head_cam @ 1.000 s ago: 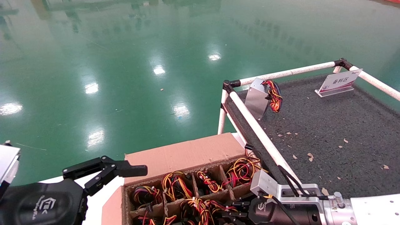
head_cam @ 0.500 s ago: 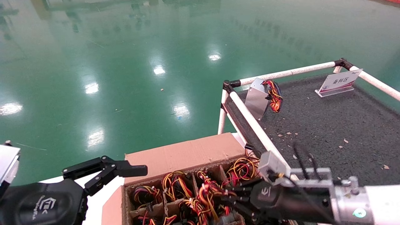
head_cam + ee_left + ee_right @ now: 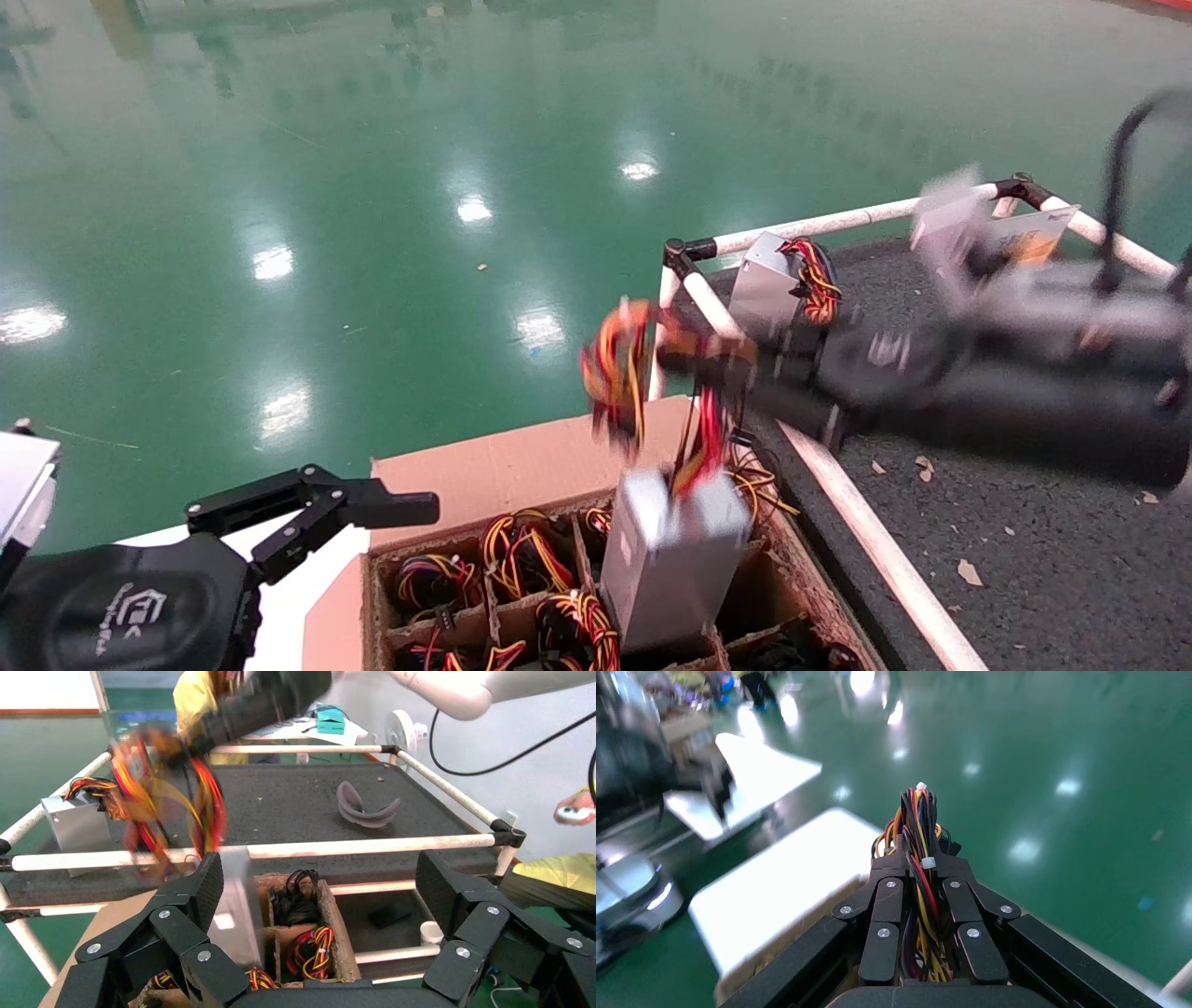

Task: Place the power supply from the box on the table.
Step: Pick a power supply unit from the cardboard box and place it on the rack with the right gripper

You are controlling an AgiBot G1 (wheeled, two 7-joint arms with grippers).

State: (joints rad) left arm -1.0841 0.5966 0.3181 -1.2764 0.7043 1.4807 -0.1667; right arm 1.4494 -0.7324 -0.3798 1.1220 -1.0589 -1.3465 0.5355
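Observation:
My right gripper (image 3: 697, 362) is shut on the wire bundle (image 3: 918, 846) of a power supply. Its silver case (image 3: 669, 559) hangs below on the red, yellow and black wires. The case's lower end is still level with the cells at the right end of the box (image 3: 531, 461). It also shows blurred in the left wrist view as the case (image 3: 236, 913), beside the rail. Right of the box lies the dark speckled table (image 3: 1024, 410). My left gripper (image 3: 377, 508) is parked open and empty at the box's left end.
Another power supply (image 3: 771, 289) stands at the table's far-left corner against the white rail (image 3: 866, 536). A small sign (image 3: 1029, 244) sits at the table's far edge. A grey curved piece (image 3: 367, 806) lies on the table. Wire bundles fill other box cells (image 3: 521, 550).
The right gripper has risen out of the box and swung up towards the table, drawing one power supply up by its wires. The left arm has not moved.

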